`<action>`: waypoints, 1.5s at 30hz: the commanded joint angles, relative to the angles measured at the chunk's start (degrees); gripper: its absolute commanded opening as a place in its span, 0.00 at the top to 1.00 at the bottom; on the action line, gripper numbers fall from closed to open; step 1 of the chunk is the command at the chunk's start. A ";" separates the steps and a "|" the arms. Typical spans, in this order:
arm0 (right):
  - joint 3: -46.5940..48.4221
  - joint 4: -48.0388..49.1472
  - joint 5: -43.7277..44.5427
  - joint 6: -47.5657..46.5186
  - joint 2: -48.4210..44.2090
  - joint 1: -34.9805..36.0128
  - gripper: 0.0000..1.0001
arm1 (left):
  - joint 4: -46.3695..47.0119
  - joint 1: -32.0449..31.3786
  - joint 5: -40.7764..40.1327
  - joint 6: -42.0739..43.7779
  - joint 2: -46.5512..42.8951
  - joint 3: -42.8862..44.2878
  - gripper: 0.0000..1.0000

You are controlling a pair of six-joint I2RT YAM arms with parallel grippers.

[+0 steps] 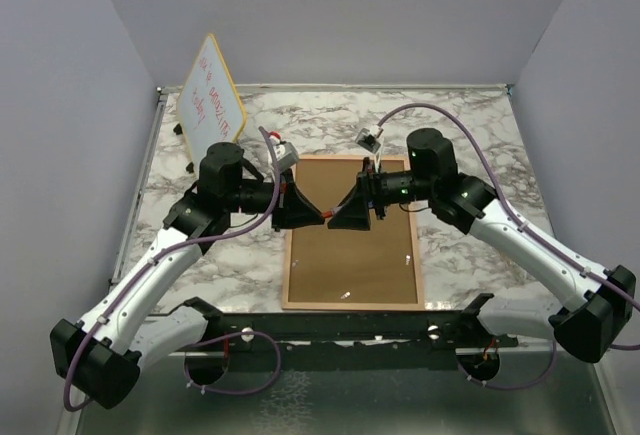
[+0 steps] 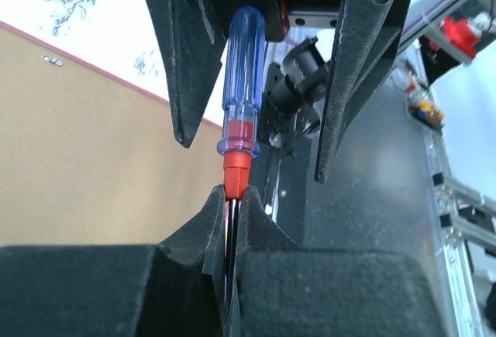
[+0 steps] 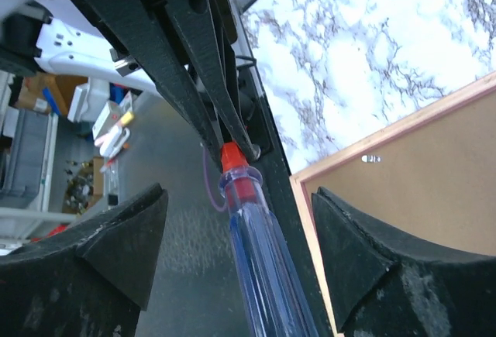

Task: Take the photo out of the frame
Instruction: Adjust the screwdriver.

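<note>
Large rectangular frame (image 1: 350, 265), thin pink border, brown fibreboard back facing up, lies flat in the middle of the white-grey marble tabletop (image 1: 470, 135); print side is face down, can't see it. Bare marble left, right and beyond the frame; its near edge sits just beside the black rail (image 1: 340, 327) at the arm bases. Small metal clips (image 1: 343, 296) show on the back. Yellow-edged whiteboard (image 1: 213, 90) stands tilted at the far-left corner, well apart from the frame; its red writing is too small to read. Both arms meet above the frame's far half. The left hand (image 2: 231, 197) is clamped tight on the dark shaft of a blue clear-handled screwdriver (image 2: 242, 66), just below its red collar. The right hand (image 3: 240, 213) has fingers spread wide either side of the handle, gaps both sides, not touching.
</note>
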 commanded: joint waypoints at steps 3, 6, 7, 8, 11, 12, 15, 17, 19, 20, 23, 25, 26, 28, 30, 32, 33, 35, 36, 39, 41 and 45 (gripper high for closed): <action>-4.96 14.77 2.69 8.56 -4.45 -0.56 0.26 | 23.31 0.19 -1.69 -17.48 -3.61 -5.54 1.00; -5.04 16.67 0.17 10.28 -5.69 -2.44 0.33 | 21.87 0.19 -0.54 -16.37 -2.88 -5.26 1.00; -5.24 17.90 -2.42 11.10 -5.86 -3.44 0.35 | 21.50 0.19 -0.56 -16.12 -2.82 -5.23 1.00; -5.29 18.11 -3.72 11.38 -6.04 -3.73 0.37 | 21.15 0.19 -0.76 -15.79 -2.79 -5.13 1.00; -4.55 16.64 -5.42 10.29 -5.95 -4.58 0.45 | 21.02 0.19 -1.15 -15.63 -2.50 -4.69 1.00; -4.17 16.00 -6.64 9.98 -5.72 -4.79 0.47 | 20.65 0.19 -1.37 -15.41 -2.34 -4.42 1.00; -3.33 14.68 -7.19 9.20 -5.67 -4.91 0.58 | 19.03 0.19 -2.23 -13.88 -1.33 -3.59 1.00; -2.81 13.83 -8.18 8.31 -5.63 -4.86 0.53 | 18.85 0.19 -2.69 -13.41 -0.77 -3.34 1.00; -2.77 13.55 -8.31 8.03 -5.63 -4.84 0.53 | 18.90 0.19 -2.48 -13.58 -0.37 -3.23 1.00; -2.68 13.28 -8.26 7.92 -5.64 -4.87 0.57 | 19.12 0.19 -2.42 -13.79 -0.24 -3.21 1.00; -2.49 12.91 -9.21 7.75 -4.94 -4.85 0.65 | 19.03 0.26 -2.86 -13.52 -0.25 -3.15 1.00; -2.48 12.99 -10.11 7.73 -4.44 -4.91 0.72 | 19.03 0.27 -3.07 -13.49 -0.09 -3.13 1.00; -2.56 13.18 -10.36 7.73 -4.29 -4.89 0.78 | 19.03 0.27 -3.04 -13.41 0.01 -3.14 1.00; -2.44 13.07 -10.06 7.65 -4.23 -4.86 0.89 | 19.03 0.27 -2.91 -13.40 0.21 -3.16 1.00; -2.17 12.72 -9.66 7.48 -4.15 -4.86 0.99 | 18.87 0.27 -2.86 -13.21 0.42 -3.17 1.00; -1.82 11.89 -7.55 7.38 -4.18 -4.92 0.99 | 15.48 0.27 -5.57 -11.70 0.65 -2.60 0.94; -1.49 10.99 -6.03 6.94 -4.04 -4.91 0.99 | 13.34 0.27 -8.38 -10.58 0.63 -2.17 0.80; 0.09 6.25 -0.71 5.03 -3.13 -4.84 0.99 | 8.75 0.42 -17.28 -9.09 0.63 -1.63 0.35; 1.18 3.44 2.42 4.04 -2.11 -4.90 0.99 | 7.00 0.63 -23.13 -9.19 0.53 -1.68 0.23; 5.19 -4.66 14.66 2.99 2.48 -4.97 0.99 | 4.27 2.22 -37.80 -11.15 -0.34 -4.18 0.07; 9.41 -10.41 24.32 3.54 6.59 -5.00 0.99 | 2.32 3.69 -46.26 -13.57 -0.14 -6.44 0.05; 21.71 -20.69 36.38 3.22 18.96 -4.97 0.99 | -2.88 4.40 -57.04 -16.29 3.11 -9.49 0.06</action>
